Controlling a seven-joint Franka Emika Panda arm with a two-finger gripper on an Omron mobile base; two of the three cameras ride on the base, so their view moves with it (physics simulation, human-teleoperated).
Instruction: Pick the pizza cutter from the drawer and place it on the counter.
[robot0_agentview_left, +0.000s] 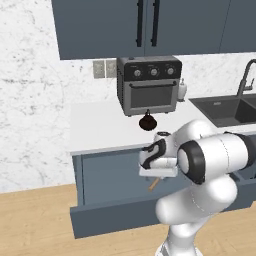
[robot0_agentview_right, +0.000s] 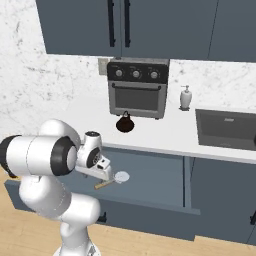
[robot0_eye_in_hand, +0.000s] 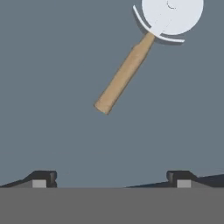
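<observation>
Looking across the frames, you see the counter (robot0_agentview_right: 165, 132) running through the middle of both base views, with no cutter on it, so placing is all still ahead of you. Below it the drawer (robot0_agentview_right: 150, 187) stands pulled out, so that step looks done. The gripper (robot0_eye_in_hand: 111, 178) hangs over the drawer with jaws spread wide and nothing between them. The cutter (robot0_eye_in_hand: 144, 48) lies flat on the drawer floor at the hand view's upper right, handle slanting down-left, apart from the fingertips (robot0_eye_in_hand: 41, 179). Grasping and lifting remain.
</observation>
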